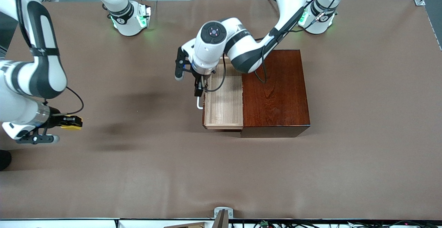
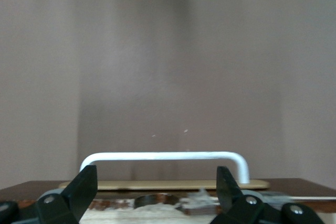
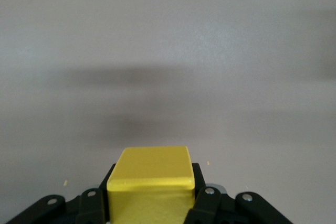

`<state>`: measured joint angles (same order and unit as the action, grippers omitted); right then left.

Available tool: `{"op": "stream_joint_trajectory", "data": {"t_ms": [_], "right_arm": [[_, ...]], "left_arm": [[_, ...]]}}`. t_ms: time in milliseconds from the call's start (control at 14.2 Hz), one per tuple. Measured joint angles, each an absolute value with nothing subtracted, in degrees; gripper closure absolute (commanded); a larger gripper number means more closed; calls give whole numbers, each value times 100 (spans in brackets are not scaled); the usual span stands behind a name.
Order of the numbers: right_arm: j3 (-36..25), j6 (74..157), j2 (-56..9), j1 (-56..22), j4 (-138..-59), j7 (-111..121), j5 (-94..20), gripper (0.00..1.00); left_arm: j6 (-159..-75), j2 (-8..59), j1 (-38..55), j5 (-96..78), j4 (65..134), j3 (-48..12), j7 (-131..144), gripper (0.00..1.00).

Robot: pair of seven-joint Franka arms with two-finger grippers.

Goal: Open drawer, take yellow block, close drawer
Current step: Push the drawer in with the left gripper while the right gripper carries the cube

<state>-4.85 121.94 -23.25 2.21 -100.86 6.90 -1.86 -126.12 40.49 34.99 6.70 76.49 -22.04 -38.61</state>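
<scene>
My left tool [image 1: 199, 89] hangs spread over the white bar handle [image 2: 165, 157] of the pulled-out pale-wood drawer [image 1: 223, 100]. My right tool [image 1: 70, 122], toward the right arm's end of the bench [image 1: 221, 172], is clenched on the small yellow block [image 3: 151, 182], well apart from the drawer.

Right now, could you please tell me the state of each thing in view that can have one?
drawer: pulled open, tray empty.
yellow block: out of the drawer, held above the table.
right gripper: shut on the yellow block.
left gripper: open, at the drawer's white handle.
</scene>
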Motion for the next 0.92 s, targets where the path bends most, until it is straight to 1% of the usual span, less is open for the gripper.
{"op": "stream_joint_trajectory", "data": {"t_ms": [141,423,705,916], "right_arm": [[-454,12742,-2524,216,-10352,480,-187,100],[-423,13377,-2958,214,-10440,378,-192,100],[-397,13781,-3313,208,-10438,364,-422,100],[-394,13881,-3456,208,-10410,364,-445,100]], "left_arm": [[-12670,4103,3599,676,7633,-2004,-3944,0],[-12753,4180,3612,685,7617,-1919,-3972,0],[-12776,4244,3688,691,7613,-1895,-3973,0],[-12900,4312,3813,692,7613,-1873,-3973,0]]}}
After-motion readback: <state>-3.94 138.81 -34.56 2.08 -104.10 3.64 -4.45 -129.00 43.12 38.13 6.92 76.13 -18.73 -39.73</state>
